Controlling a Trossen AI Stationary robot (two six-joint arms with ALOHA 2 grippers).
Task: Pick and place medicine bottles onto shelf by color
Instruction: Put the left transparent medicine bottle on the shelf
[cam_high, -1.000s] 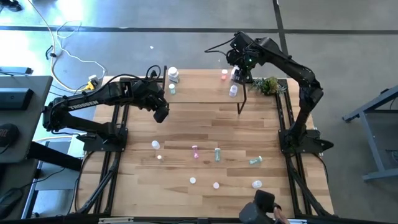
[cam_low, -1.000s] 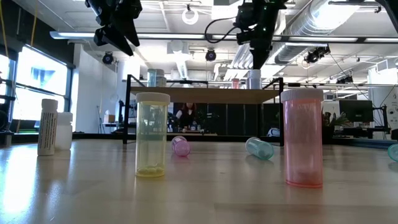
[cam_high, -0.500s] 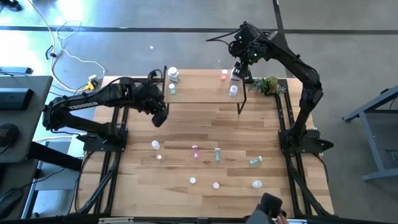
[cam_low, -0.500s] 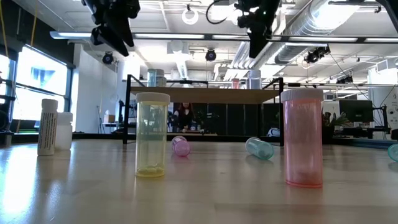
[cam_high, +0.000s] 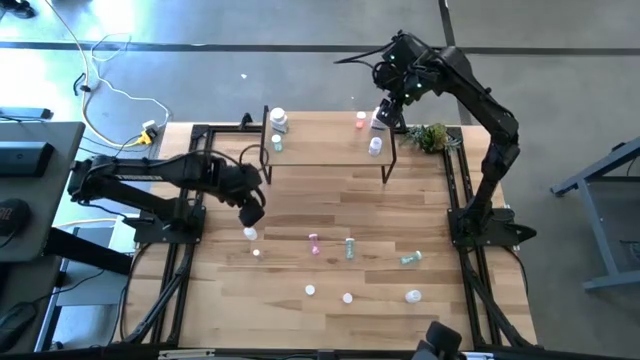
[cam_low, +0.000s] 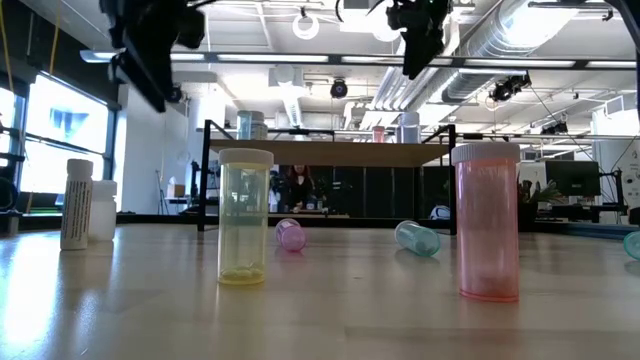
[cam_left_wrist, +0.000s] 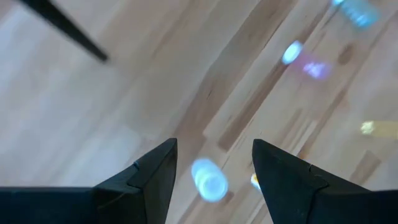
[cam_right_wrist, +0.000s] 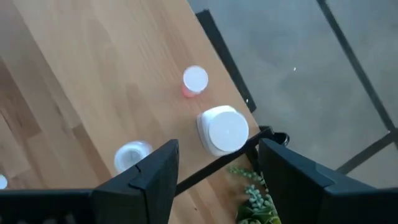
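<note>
The left end effector (cam_high: 253, 211) hangs over the worktop (cam_high: 300, 200) with its two fingers (cam_left_wrist: 149, 177) spread apart and nothing between them. In its wrist view a white-capped bottle (cam_left_wrist: 209, 179) stands on the wood right below the gap; from above, this same small bottle (cam_high: 249, 233) lies just in front of the fingertips. The left arm reaches in from the left edge, bent at the elbow and angled down toward the middle of the board.

The right end effector (cam_high: 393, 100) is raised above the back right corner of the shelf (cam_high: 320, 150), its fingers (cam_right_wrist: 155, 171) also apart and empty. The right arm rises from its base on the right edge and arches high over toward the back. Under it on the shelf stand a wide white jar (cam_right_wrist: 222, 130), a pink bottle with a white cap (cam_right_wrist: 194, 81) and another white-capped bottle (cam_right_wrist: 132, 156). A green plant sprig (cam_high: 432, 136) lies just beside that corner.

Two more bottles (cam_high: 277, 130) stand at the shelf's left end. The others are scattered across the front of the worktop, well apart from both arms: a pink one (cam_high: 314, 243), a green one (cam_high: 349, 247), a teal one on its side (cam_high: 411, 259) and white caps near the front edge (cam_high: 347, 297).
</note>
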